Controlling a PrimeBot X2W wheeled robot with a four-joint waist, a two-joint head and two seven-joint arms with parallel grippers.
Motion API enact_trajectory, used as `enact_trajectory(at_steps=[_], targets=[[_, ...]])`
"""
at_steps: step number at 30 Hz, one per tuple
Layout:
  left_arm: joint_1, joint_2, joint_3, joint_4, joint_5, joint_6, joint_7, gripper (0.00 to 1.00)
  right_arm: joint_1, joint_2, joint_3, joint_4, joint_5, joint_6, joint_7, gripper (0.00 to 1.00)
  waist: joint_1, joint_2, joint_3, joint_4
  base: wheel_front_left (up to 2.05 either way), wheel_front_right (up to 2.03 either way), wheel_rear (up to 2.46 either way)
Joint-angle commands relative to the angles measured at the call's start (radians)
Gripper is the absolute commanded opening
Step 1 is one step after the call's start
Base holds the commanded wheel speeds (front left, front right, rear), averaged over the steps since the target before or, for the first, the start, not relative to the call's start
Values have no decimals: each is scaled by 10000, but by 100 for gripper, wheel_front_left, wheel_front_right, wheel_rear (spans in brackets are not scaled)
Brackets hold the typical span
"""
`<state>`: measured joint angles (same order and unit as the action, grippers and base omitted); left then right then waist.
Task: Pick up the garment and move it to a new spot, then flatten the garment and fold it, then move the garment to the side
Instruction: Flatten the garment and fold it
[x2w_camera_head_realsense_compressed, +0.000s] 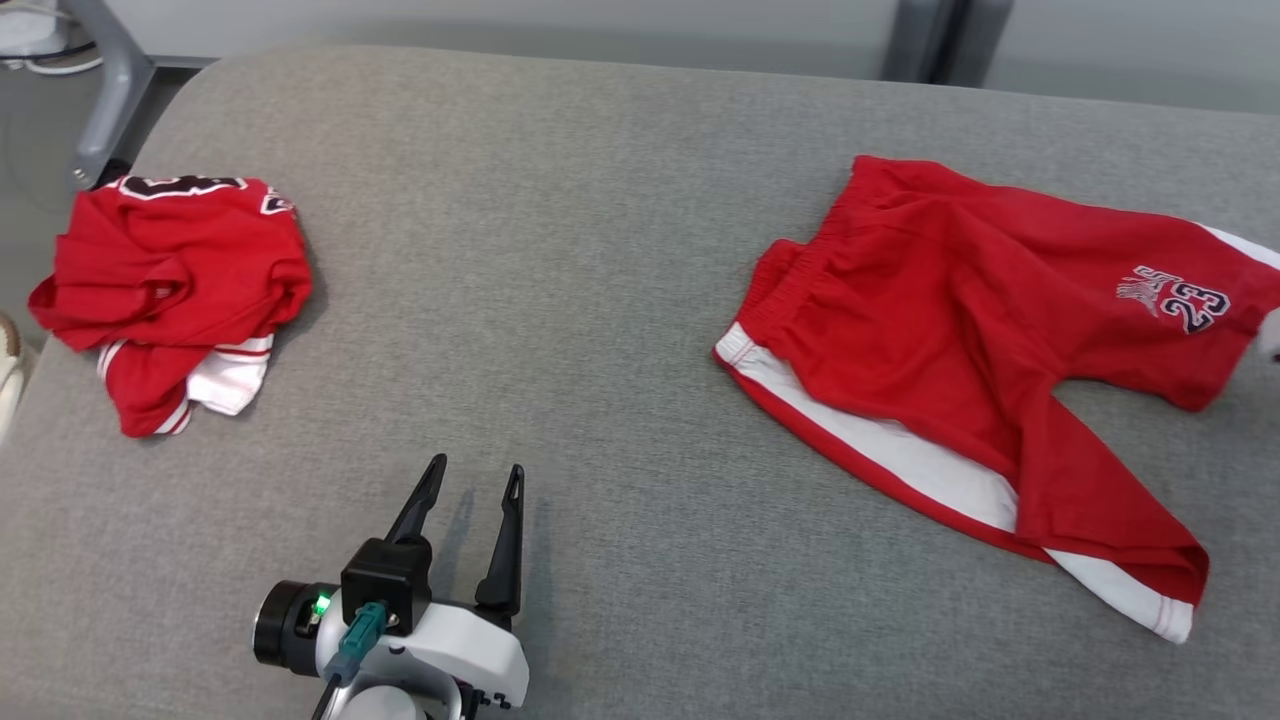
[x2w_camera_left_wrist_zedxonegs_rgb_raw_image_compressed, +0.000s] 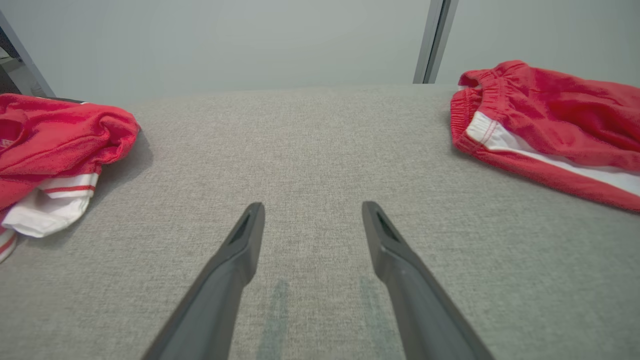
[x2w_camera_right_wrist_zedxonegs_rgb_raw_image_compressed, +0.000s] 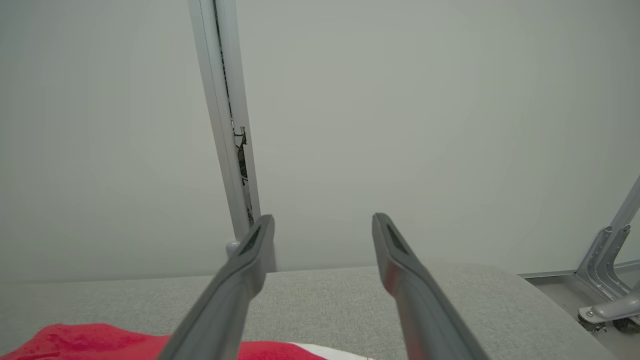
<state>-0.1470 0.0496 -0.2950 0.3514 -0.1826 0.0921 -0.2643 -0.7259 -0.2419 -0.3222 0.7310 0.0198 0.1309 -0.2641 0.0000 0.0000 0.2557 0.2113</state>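
Observation:
A pair of red shorts with white side stripes and a "23" print, the garment (x2w_camera_head_realsense_compressed: 950, 330), lies spread out on the right of the grey cloth-covered table (x2w_camera_head_realsense_compressed: 560, 300). In the left wrist view the garment (x2w_camera_left_wrist_zedxonegs_rgb_raw_image_compressed: 550, 115) shows its waistband at the right. My left gripper (x2w_camera_head_realsense_compressed: 477, 465) rests low over the table's front left, open and empty, well apart from the shorts; its fingers (x2w_camera_left_wrist_zedxonegs_rgb_raw_image_compressed: 313, 205) point across bare cloth. My right gripper (x2w_camera_right_wrist_zedxonegs_rgb_raw_image_compressed: 324, 217) is open with nothing between its fingers, raised over a red edge of the garment (x2w_camera_right_wrist_zedxonegs_rgb_raw_image_compressed: 90, 342).
A crumpled red jersey with white trim (x2w_camera_head_realsense_compressed: 170, 270) lies at the table's left edge, also at the left of the left wrist view (x2w_camera_left_wrist_zedxonegs_rgb_raw_image_compressed: 50, 135). A grey metal frame (x2w_camera_head_realsense_compressed: 100, 100) stands behind it. Pale wall panels run beyond the far edge.

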Motion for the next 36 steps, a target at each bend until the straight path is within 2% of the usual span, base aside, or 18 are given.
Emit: enact_trajectory(at_steps=[1, 15, 20, 28, 34, 35, 36], targets=[[-225, 19, -17, 0, 3, 12, -3, 100, 310, 221, 152, -79, -112, -1, -3, 100, 0, 0, -24, -231, 0, 0, 0], [-1179, 27, -282, 562, -152, -336, -3, 100, 3317, 1377, 2874, -1579, 1307, -3, -5, 100, 0, 0, -275, -2275, 0, 0, 0], [-1741, 31, -362, 1127, -209, -543, -3, 100, 4046, 1591, 3205, -1894, 1741, -3, -5, 100, 0, 0, -179, -2960, 0, 0, 0], [-2586, 39, 478, 2600, -290, -674, -2, 100, 4376, 1775, 3635, -2207, 2036, -3, -5, 100, 0, 0, 161, -4039, 0, 0, 0], [-2994, 36, 947, 3470, -301, -900, -2, 100, 4377, 1824, 3786, -2356, 2177, -3, -3, 100, 0, 0, 335, -4360, 0, 0, 0], [-3057, 37, 985, 3621, -283, -964, -4, 95, 4365, 1828, 3801, -2376, 2192, -3, -5, 100, 0, 0, 355, -4394, 0, 0, 0], [-3131, 35, 1013, 3752, -254, -1036, -2, 44, 4345, 1833, 3827, -2398, 2183, -3, -5, 100, 0, 0, 377, -4427, 0, 0, 0]])
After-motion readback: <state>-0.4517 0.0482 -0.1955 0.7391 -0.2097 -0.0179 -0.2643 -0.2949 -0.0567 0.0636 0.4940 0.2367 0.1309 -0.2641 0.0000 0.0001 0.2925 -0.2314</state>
